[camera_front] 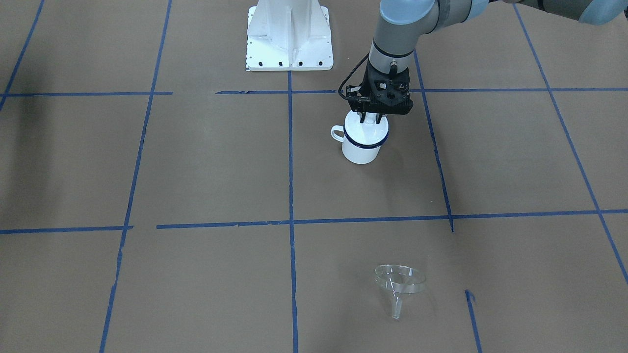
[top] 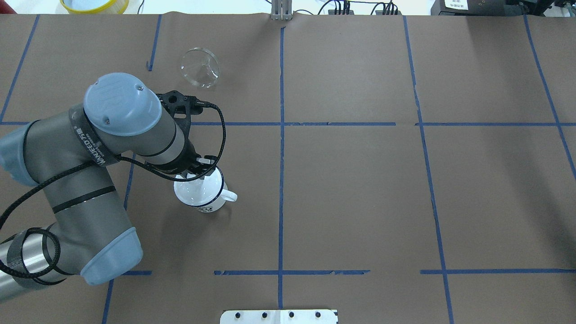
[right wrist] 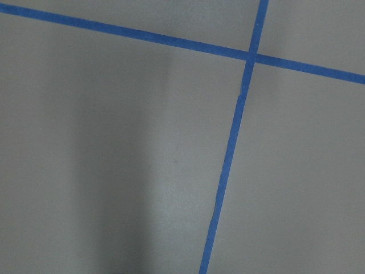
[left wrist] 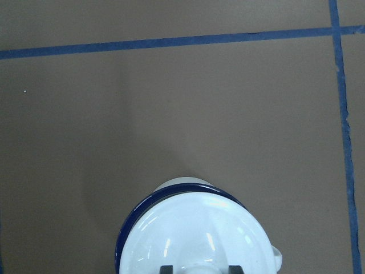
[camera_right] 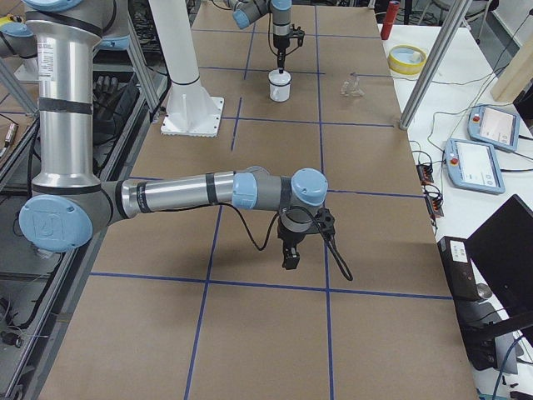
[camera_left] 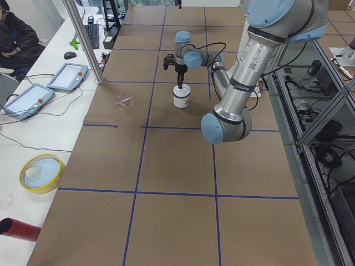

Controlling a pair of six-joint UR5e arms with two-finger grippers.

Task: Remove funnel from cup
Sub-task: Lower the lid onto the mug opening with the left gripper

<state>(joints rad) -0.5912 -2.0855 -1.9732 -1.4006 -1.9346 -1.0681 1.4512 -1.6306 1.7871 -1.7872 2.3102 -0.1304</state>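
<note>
Overhead exterior view: at far left the left arm (top: 121,117) hides most of the left pincer (camera_front: 371,117), which points straight down with its fingertips at the mouth of the cup (top: 194,194). From the front its fingers look narrow-set. The left wrist view cuts them off at its bottom edge, with a pale rounded shape between the two dark tips, which they clamp. The right pincer (camera_right: 289,254) shows only in the exterior right view, hanging over the counter (top: 360,189) well apart from the cup, and its state cannot be told. The counter is brown paper crossed by blue tape lines (top: 281,180), with the white base mount (camera_front: 289,37) at the robot's edge. A white bench with tablets (camera_left: 67,76) runs along the far edge, and a seated person (camera_left: 15,36) is half cut off there. A yellow-rimmed bowl (camera_left: 41,173) on that bench holds a small white lump. The funnel (top: 200,67) lies tipped on its side on the counter, toward the far edge and well apart from the cup. The cup stands upright, handle to the right, its inside hidden by a glossy white lid.
</note>
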